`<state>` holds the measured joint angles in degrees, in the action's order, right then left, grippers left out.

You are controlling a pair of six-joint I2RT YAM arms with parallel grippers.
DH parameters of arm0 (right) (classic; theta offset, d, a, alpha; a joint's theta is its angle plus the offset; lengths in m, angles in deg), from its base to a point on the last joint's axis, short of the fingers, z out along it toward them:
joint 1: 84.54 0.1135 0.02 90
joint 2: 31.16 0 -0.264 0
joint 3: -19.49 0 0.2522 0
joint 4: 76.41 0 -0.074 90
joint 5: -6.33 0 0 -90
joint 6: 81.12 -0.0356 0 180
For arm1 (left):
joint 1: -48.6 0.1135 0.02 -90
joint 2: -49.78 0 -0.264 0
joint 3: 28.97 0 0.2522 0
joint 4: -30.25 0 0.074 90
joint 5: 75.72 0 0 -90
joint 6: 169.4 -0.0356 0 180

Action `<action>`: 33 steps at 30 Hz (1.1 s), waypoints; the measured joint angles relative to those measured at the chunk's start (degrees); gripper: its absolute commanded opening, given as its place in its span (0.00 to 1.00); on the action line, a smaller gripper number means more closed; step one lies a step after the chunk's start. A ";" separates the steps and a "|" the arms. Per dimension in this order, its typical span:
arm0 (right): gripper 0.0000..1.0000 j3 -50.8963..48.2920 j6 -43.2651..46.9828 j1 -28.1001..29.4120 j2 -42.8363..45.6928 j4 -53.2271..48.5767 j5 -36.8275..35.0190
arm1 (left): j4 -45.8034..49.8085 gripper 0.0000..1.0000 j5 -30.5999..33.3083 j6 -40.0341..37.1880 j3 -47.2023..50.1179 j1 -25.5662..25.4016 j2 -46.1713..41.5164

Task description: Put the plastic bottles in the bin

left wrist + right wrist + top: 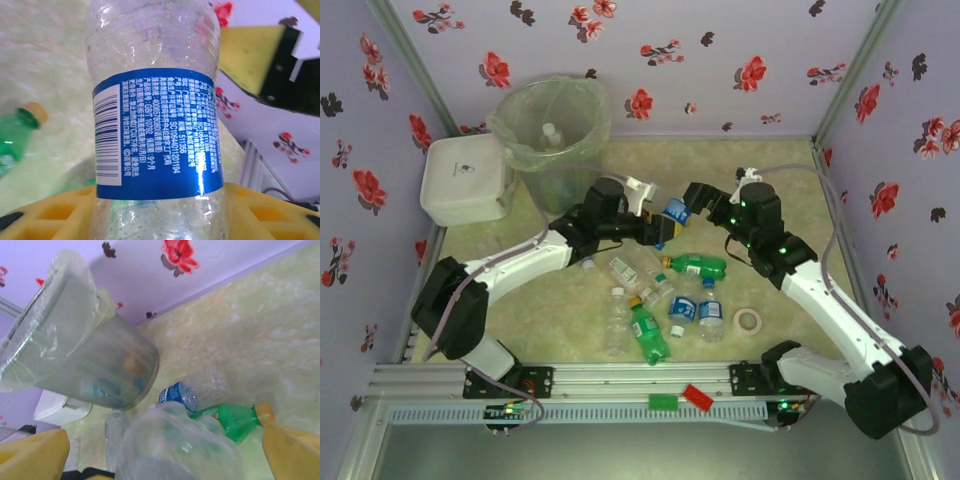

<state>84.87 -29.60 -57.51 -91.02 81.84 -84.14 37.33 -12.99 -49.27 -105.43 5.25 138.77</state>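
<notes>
I have the left gripper point(658, 228) clamped on a clear bottle with a blue label point(157, 130). In the left wrist view its yellow fingers point(55, 215) press the bottle's lower body from both sides. The bottle hangs over the middle of the table point(570, 300), between the two grippers. The right gripper point(694, 200) sits just beside it with its jaws wide apart. Its wrist view puts one yellow finger in each lower corner, with a blurred clear bottle body between them; I cannot tell whether they touch it.

The bin point(570, 165) stands at the back left, just behind the left gripper's wrist, with its bag-lined mouth open upward and several things inside, a clear bottle among them. A white lidded box point(465, 180) sits just beside it on the left.

The loose bottles lie on the near side of the grippers: two green ones point(698, 266) point(648, 335) and several clear ones point(617, 322). A tape roll point(749, 321) lies to their right.

Flowered walls point(720, 60) close the back and both sides. The bare table surface runs behind the grippers from the bin to the back right corner.
</notes>
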 measured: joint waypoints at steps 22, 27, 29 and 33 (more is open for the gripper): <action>1.00 -4.70 0.42 -0.90 -2.93 -3.56 -4.02 | 21.51 0.47 16.61 -15.85 -29.55 22.60 -5.75; 1.00 -4.70 0.42 -0.90 -4.09 -4.55 -2.97 | 25.46 0.47 20.09 -17.09 -34.60 28.39 -2.27; 0.99 -4.70 0.42 -0.90 -4.24 -4.74 -2.47 | 27.08 0.47 21.33 -17.44 -35.56 29.86 -0.48; 1.00 -4.70 0.44 -0.90 -4.52 -5.62 -1.92 | 30.47 0.49 23.06 -17.70 -37.24 31.85 3.91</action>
<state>80.17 -29.16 -58.41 -95.54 76.23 -86.06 67.80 10.07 -66.97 -142.67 37.09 142.68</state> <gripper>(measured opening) 0.996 0.521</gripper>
